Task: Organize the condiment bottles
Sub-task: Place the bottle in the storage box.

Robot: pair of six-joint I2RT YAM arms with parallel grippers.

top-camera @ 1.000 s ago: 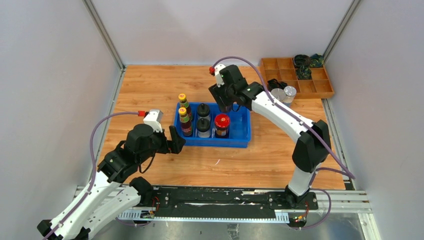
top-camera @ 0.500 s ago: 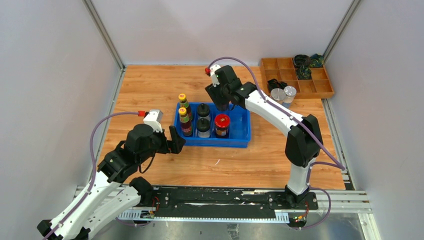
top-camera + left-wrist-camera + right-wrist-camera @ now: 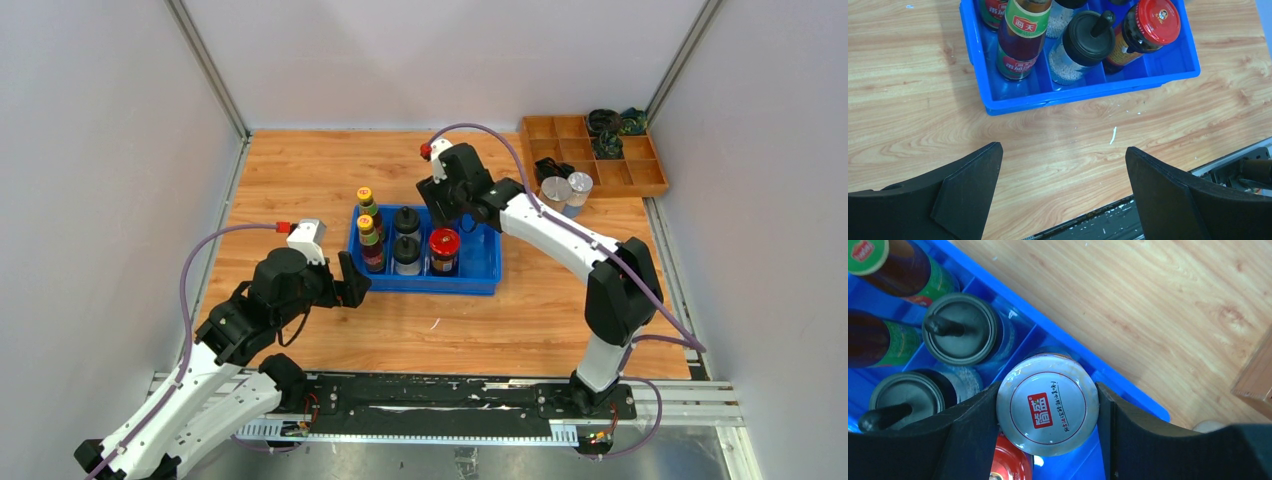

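I see the right gripper (image 3: 1048,412), clamping the white-lidded jar (image 3: 1048,390), hemmed in: two black-lidded shakers (image 3: 960,335) crowd its left, and the red-lidded jar (image 3: 1009,467) stands just nearside. Past the far wall of the blue bin (image 3: 1113,385) lies free table (image 3: 1158,305).

The work surface is a rectangular light-brown wood-grain tabletop (image 3: 320,170). Plain pale grey panel walls (image 3: 100,150) enclose it on the left, far and right sides. Slim aluminium corner posts (image 3: 207,65) stand at the far left and far right corners. A flat black mounting rail (image 3: 400,390) runs along the near edge, with a dull grey metal floor plate (image 3: 400,460) nearer still. Lighting is even and diffuse; shadows are soft.
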